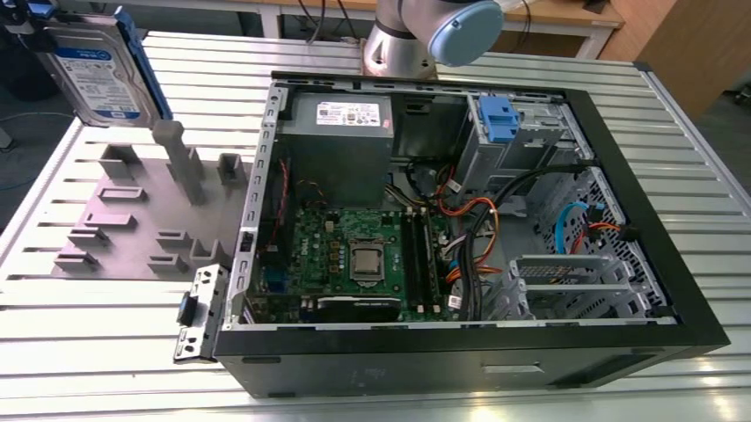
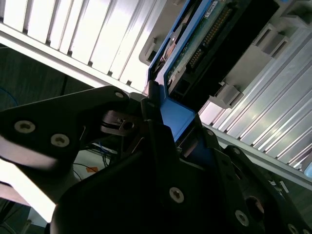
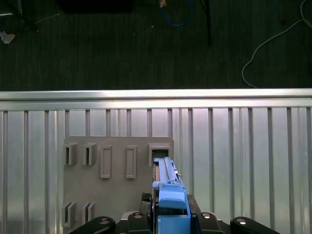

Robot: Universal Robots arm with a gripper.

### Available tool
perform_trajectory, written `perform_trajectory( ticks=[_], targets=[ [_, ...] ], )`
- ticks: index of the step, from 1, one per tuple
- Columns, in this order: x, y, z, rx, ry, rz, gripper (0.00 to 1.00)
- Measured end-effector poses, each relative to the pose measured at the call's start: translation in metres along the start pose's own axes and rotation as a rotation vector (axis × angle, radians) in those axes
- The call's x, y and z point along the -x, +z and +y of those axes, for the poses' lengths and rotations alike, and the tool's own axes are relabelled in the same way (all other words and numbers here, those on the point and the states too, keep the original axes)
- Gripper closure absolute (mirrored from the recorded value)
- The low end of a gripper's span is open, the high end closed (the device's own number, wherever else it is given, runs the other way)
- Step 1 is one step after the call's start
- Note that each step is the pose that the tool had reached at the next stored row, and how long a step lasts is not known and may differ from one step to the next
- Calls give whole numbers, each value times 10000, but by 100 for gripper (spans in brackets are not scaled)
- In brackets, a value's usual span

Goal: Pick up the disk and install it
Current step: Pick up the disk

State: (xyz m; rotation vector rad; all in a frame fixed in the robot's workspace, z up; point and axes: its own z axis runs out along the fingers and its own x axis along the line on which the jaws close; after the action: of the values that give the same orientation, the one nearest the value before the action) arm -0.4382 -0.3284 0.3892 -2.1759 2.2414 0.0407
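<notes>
The gripper pinches the blue bracket of the disk, which stands upright (label showing in the exterior view) at the grey holder on the bench.

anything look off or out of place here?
Nothing stands out. The disk stands on edge above the grey fixture plate, its blue bracket clamped in the gripper. The computer case lies open on the table, cables loose inside but nothing spilled or visibly damaged.
</notes>
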Motion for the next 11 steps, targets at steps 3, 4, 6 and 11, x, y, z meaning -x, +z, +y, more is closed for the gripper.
perform_trajectory(
  ticks=[3,4,6,11],
  targets=[
    [1,-21,0,1,0,0,64],
    [1,-23,0,-1,0,-1,64],
    [1,-31,0,0,0,0,64],
    [2,-47,0,2,0,1,64]
  ],
)
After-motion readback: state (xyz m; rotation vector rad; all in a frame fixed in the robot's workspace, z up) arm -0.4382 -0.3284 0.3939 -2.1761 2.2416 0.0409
